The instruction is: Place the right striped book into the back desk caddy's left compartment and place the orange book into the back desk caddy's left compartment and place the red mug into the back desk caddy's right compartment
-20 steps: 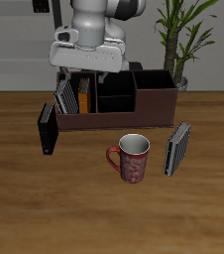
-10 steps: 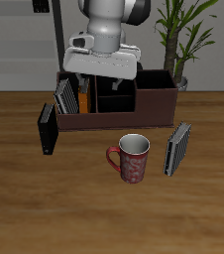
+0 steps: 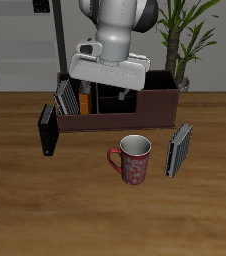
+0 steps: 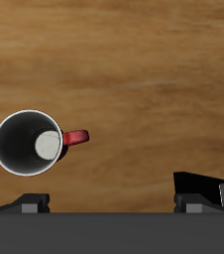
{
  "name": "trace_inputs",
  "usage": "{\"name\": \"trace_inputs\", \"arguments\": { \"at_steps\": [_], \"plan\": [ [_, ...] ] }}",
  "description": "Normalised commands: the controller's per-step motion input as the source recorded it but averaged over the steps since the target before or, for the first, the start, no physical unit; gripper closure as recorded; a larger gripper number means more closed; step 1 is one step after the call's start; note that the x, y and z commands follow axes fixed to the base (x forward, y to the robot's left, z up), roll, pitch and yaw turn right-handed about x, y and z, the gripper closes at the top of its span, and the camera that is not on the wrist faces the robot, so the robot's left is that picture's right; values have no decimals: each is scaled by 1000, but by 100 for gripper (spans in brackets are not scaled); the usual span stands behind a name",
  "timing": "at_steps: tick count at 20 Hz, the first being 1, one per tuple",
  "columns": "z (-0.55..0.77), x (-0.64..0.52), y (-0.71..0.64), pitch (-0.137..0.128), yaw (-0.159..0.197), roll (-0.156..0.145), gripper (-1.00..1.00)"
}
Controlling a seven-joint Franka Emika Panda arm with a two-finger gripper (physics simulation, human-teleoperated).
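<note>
Gripper (image 3: 118, 97) hangs over the back desk caddy (image 3: 155, 108), holding nothing; its fingers stand wide apart. My red mug (image 3: 133, 160) stands upright on the table (image 3: 85, 215) in front of the caddy, a striped book (image 3: 179, 149) just beside it. The left striped book (image 3: 64, 97) and orange book (image 3: 84, 99) sit in the left compartment.

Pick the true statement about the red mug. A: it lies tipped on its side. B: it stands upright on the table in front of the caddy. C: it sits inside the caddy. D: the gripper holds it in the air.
B: the red mug stands upright on the bare table, open mouth up, nearer the front edge than the caddy.
</note>
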Motion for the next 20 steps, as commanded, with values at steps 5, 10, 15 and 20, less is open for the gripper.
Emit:
{"name": "trace_inputs", "arguments": {
  "at_steps": [5,10,15,20],
  "plan": [
    [-204,252,54,7,-78,-18,-100],
    [-191,108,85,2,-69,-13,-100],
    [-160,20,119,-28,-19,15,-100],
    [-252,18,117,45,-38,102,-100]
  ]
}}
